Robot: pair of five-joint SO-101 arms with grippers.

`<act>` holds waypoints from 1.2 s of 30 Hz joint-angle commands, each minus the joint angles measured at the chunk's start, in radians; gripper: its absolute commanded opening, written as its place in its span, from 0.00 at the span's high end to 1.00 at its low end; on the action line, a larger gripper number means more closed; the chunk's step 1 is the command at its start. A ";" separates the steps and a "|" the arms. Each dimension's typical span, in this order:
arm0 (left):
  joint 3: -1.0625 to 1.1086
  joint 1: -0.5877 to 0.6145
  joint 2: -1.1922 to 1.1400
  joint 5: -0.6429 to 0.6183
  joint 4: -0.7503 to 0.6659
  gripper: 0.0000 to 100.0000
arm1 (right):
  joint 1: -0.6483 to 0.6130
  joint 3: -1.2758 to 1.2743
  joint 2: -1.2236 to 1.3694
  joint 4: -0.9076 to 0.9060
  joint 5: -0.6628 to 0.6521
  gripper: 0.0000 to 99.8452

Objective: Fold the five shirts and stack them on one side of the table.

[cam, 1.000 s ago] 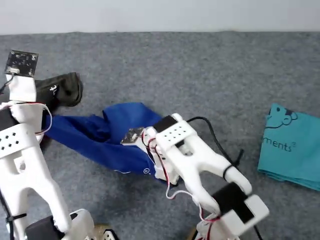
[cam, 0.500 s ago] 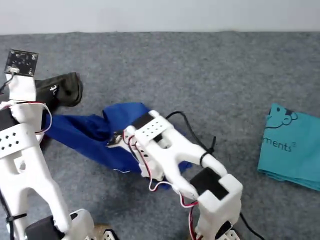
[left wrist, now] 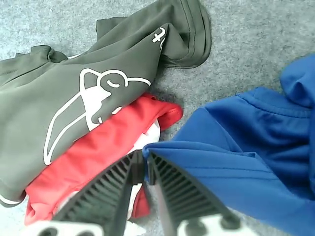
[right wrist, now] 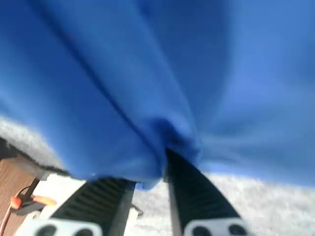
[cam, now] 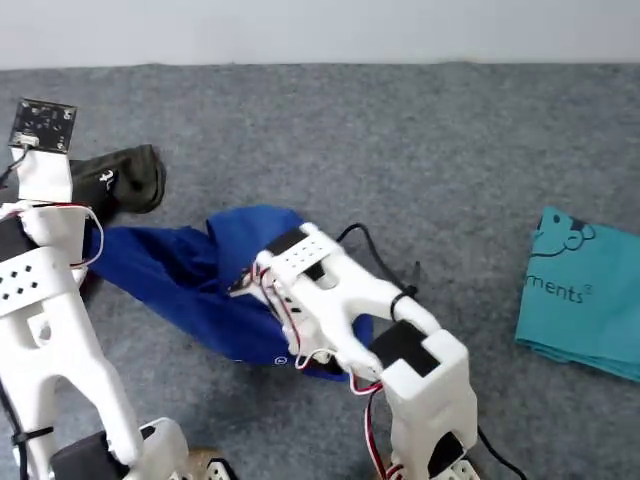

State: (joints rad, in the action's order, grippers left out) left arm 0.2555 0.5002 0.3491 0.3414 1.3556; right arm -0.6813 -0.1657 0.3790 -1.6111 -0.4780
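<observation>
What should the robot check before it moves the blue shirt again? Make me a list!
1. The left gripper pinches the edge of the blue shirt: ok.
2. The right gripper has blue cloth between its jaws: ok.
3. The blue shirt lies flat: not ok, it is bunched.
4. The olive shirt sits on the red shirt: ok.
5. The teal shirt lies folded, apart from the blue one: ok.
</observation>
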 commanded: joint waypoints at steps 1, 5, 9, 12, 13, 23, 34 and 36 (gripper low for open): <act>-0.007 0.003 0.038 0.011 -0.029 0.99 | 0.064 0.026 -0.137 -0.067 -0.051 0.99; -0.012 0.003 0.038 0.011 -0.025 0.99 | 0.125 0.026 -0.263 -0.145 -0.109 0.99; -0.013 0.003 0.038 0.012 -0.023 0.99 | 0.206 0.026 -0.361 -0.179 -0.169 0.99; -0.013 0.003 0.040 0.012 -0.023 0.99 | 0.268 0.026 -0.424 -0.179 -0.218 0.99; -0.013 0.002 0.044 0.012 -0.023 0.99 | 0.282 0.026 -0.443 -0.179 -0.232 0.99; -0.008 -0.072 0.239 0.012 -0.021 0.99 | 0.398 0.215 -0.641 -0.171 -0.313 0.99; -0.013 -0.164 0.462 0.008 -0.055 0.99 | 0.581 0.588 -0.702 -0.168 -0.417 0.99; -0.013 -0.166 0.525 0.006 -0.114 0.99 | 0.601 0.654 -0.702 -0.168 -0.419 0.99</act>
State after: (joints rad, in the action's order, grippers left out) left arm 0.2555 0.3437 0.7833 0.3491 1.3280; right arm -0.1181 0.3698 -0.2823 -1.7507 -0.8830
